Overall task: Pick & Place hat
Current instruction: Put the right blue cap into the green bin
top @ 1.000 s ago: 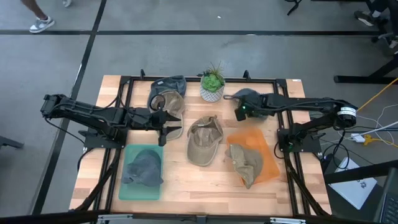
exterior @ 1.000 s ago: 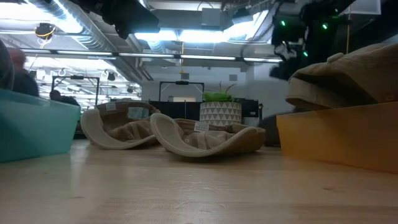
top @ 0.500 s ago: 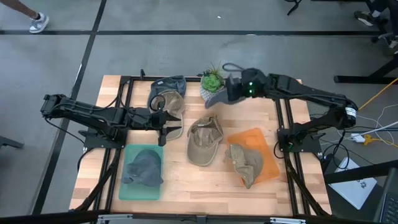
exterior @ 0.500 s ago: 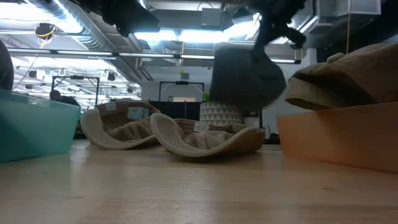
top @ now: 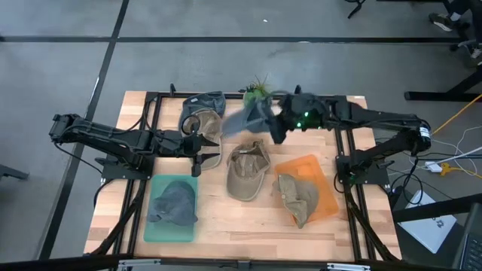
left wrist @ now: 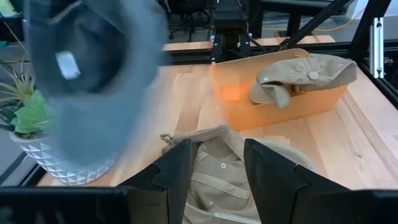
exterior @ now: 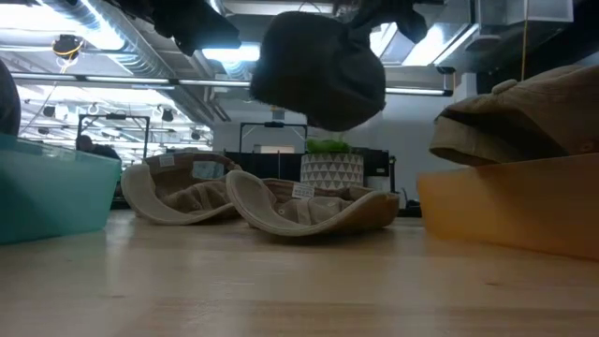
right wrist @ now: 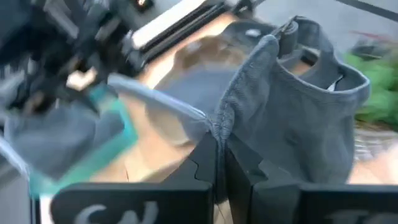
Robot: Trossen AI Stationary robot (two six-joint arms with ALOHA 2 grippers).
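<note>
Table: wooden table (top: 226, 218) on a grey floor, with a teal tray (top: 172, 226) at the front left and an orange tray (top: 325, 188) at the front right
Change: a second ago the right gripper (top: 273, 126) sat at the far right of the table on the grey hat (top: 252, 117); now that hat is in the air above the middle, in front of the potted plant (exterior: 329, 168)
Right gripper: fingers pinched together on a fold of the grey hat (right wrist: 292, 124), which hangs off the table
Hat position: carried high, above the tan hat (top: 247, 169) lying in the middle and clear of it in the low view
Left gripper: left gripper (top: 207, 143) waits partly apart and empty near the hats at the far left; it has not moved
Trays: another grey hat (top: 175, 202) lies in the teal tray, a tan one (top: 297, 197) in the orange tray
Meaning: pick looks done and the carry is under way; heading leftward, likely toward the teal tray, judging by colour
Risk: thin pinch on cloth during a fast swing could slip
</note>
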